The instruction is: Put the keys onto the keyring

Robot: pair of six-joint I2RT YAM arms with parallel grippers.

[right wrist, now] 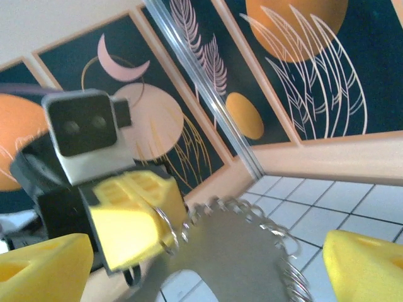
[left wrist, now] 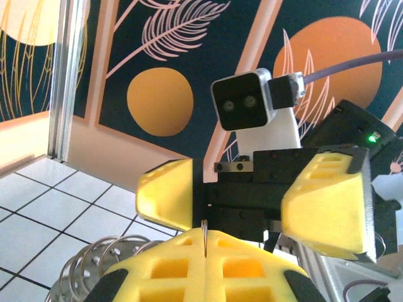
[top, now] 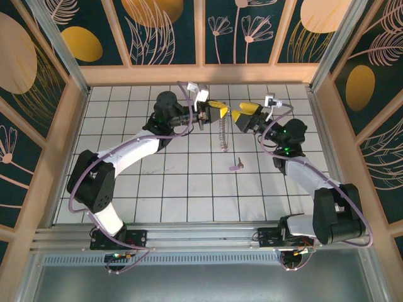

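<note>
The keyring (top: pixel 221 135), a pale coil of wire rings, hangs from my left gripper (top: pixel 220 111) over the far middle of the tiled floor. In the left wrist view that gripper (left wrist: pixel 204 236) is shut on a thin edge of the keyring, and more coils (left wrist: pixel 94 267) show at the lower left. My right gripper (top: pixel 238 117) faces it, a short gap away, and stands open. In the right wrist view its fingers (right wrist: pixel 38 270) spread wide either side of the keyring (right wrist: pixel 252 251). One small pink key (top: pixel 236 166) lies on the floor below the grippers.
Wooden walls with dark flower panels (top: pixel 164 25) close the cell on three sides. White floor tiles (top: pixel 189 195) lie between the key and the arm bases. Lilac cables (top: pixel 126 148) run along both arms.
</note>
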